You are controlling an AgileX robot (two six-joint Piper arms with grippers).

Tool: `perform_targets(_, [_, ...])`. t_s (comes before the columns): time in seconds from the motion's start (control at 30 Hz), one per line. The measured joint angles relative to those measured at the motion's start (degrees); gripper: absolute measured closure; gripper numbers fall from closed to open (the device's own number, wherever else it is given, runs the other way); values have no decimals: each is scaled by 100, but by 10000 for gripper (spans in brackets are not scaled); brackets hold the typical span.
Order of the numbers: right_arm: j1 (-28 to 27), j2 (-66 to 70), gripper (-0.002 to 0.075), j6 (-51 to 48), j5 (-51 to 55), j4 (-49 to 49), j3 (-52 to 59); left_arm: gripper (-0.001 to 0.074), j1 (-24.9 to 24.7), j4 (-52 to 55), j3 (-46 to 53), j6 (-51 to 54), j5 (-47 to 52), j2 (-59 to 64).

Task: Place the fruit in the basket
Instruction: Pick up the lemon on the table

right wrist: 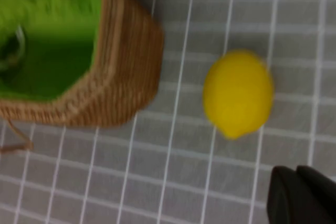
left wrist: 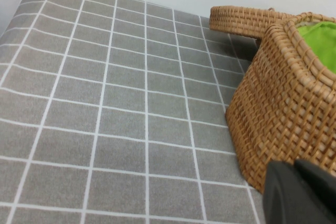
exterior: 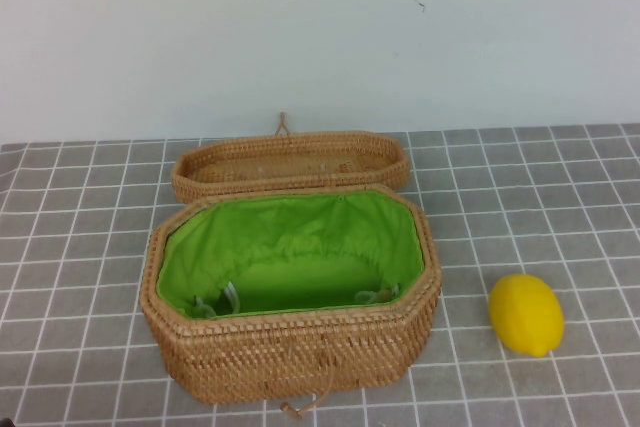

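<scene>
The yellow lemon (exterior: 526,313) lies on the grey checked cloth to the right of the basket, a short gap from it. It also shows in the right wrist view (right wrist: 239,92). The deep woven basket (exterior: 290,342) with green lining stands open at the table's middle. Neither gripper shows in the high view. My right gripper (right wrist: 295,171) is shut and empty, moving fast high above the table, well short of the lemon. My left gripper (left wrist: 293,165) is shut and empty, out in front of the basket and to its left, well away from its wall (left wrist: 283,108).
The shallow unlined woven lid (exterior: 290,162) lies flat right behind the basket, also seen in the left wrist view (left wrist: 241,20). A cord loop (exterior: 300,409) hangs at the basket's front. A pale wall rises behind the table.
</scene>
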Motion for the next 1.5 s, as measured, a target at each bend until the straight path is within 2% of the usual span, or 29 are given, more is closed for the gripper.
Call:
perform_targets(0.13, [780,990,726,373,55,-390,0,738,0,0,0,0,0,0])
perform_targets(0.27, [1515,1796,726,1075,-454,-1161,0,737,0,0,0,0,0,-5])
perform_targets(0.4, [1686,2466,720,1711,-683,-1562,-170,737,0,0,0,0,0,0])
perform_targets(0.47, [1686,2782,685,1762,-671,-1582,-398,738,0,0,0,0,0,0])
perform_targets(0.57, [1686,3135,533,1772,-604,-1543,-847,737,0,0,0,0,0,0])
perform_targets(0.67, [1686,3413,273,1772,-581,-1505,-1177,738,0,0,0,1,0,0])
perform_targets(0.73, [1686,3600,137,1772,-490,-1479,-1282,738,0,0,0,1,0,0])
perform_targets(0.83, [1686,3929,65,1772,-455,-1369,-1282,737,0,0,0,1,0,0])
perform_targets(1.13, [1713,4724,38,1571,-490,-1263,-1282,738,0,0,0,1,0,0])
perform_targets(1.33, [1713,4519,178,1241,-140,-1680,-1711,738,0,0,0,1,0,0])
perform_targets(1.5, [1713,4399,194,922,1125,-2456,-2847,738,0,0,0,1,0,-5])
